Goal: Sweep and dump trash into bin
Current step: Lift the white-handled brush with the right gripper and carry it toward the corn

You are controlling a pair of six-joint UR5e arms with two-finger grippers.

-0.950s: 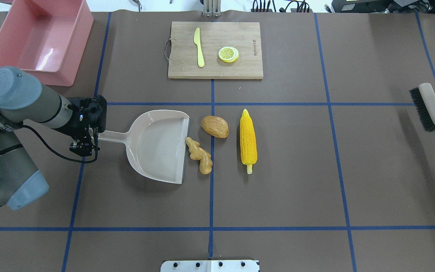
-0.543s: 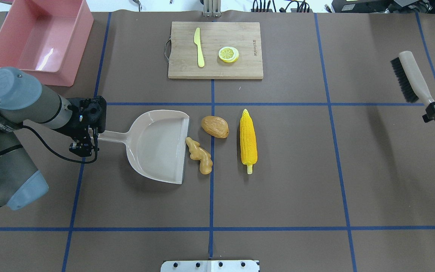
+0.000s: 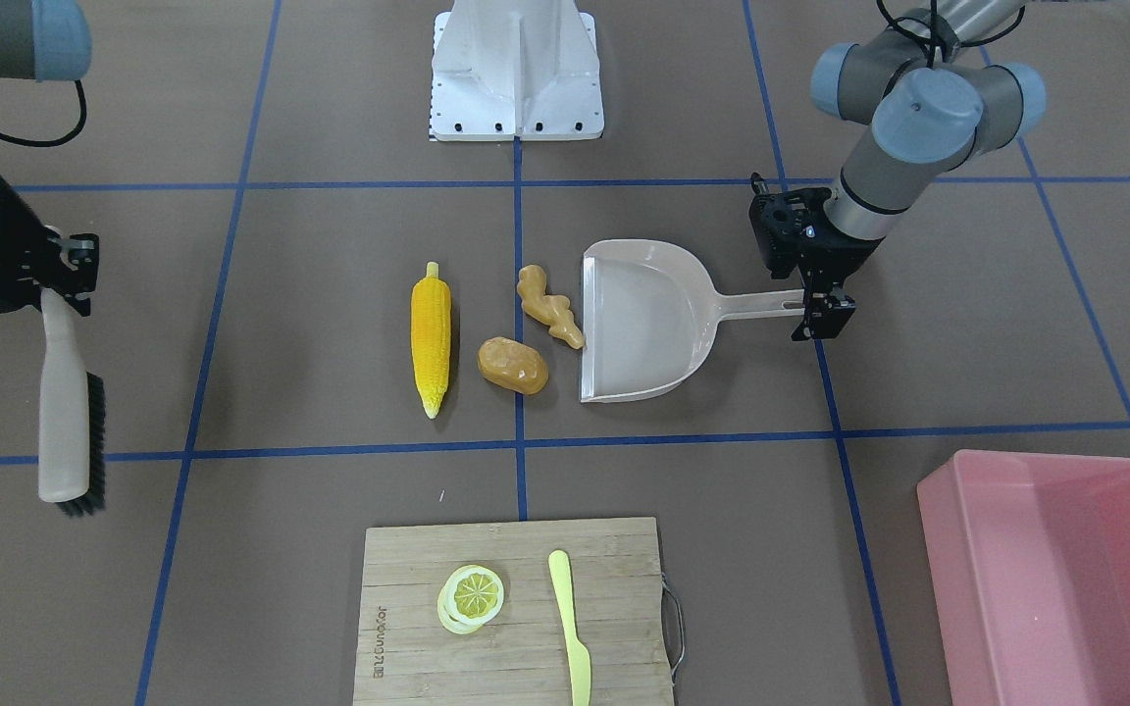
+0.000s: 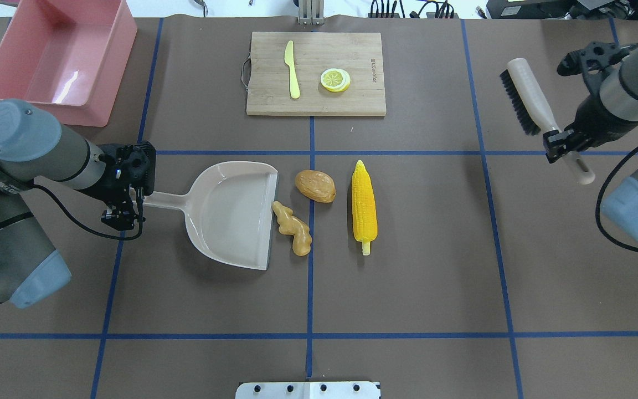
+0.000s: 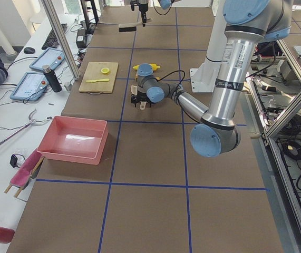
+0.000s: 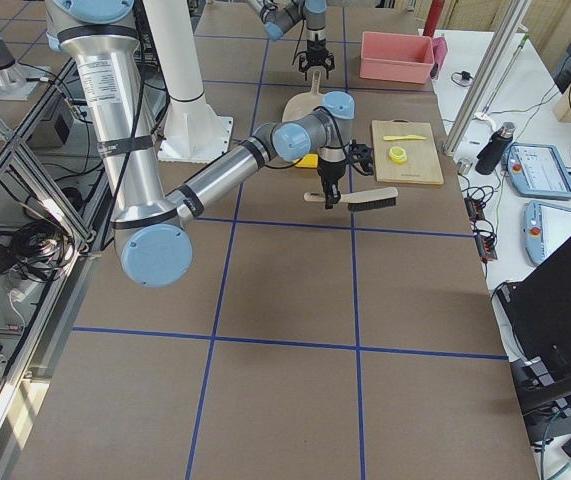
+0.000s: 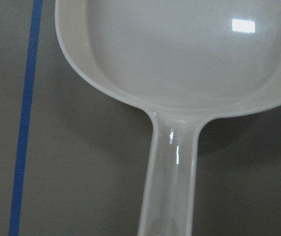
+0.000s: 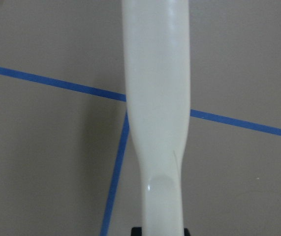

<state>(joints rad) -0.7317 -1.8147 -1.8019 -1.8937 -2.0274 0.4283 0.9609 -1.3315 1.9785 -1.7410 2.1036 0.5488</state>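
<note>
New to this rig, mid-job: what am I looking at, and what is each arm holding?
Two robot arms at a brown table. Views: one above and behind the robot, one facing it, one from each table end, one on each wrist. The left gripper is empty, open over the handle of a beige plastic dustpan; the right gripper holds a black-bristled hand brush. Before the dustpan's mouth lie a yellow toy corn cob, a tan ginger root and an orange-brown potato. The pink plastic tub is empty.

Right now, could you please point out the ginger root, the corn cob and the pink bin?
ginger root (image 4: 292, 228): overhead exterior view, middle of its body.
corn cob (image 4: 364, 206): overhead exterior view, middle of the kernels.
pink bin (image 4: 117, 66): overhead exterior view, outer side wall.
</note>
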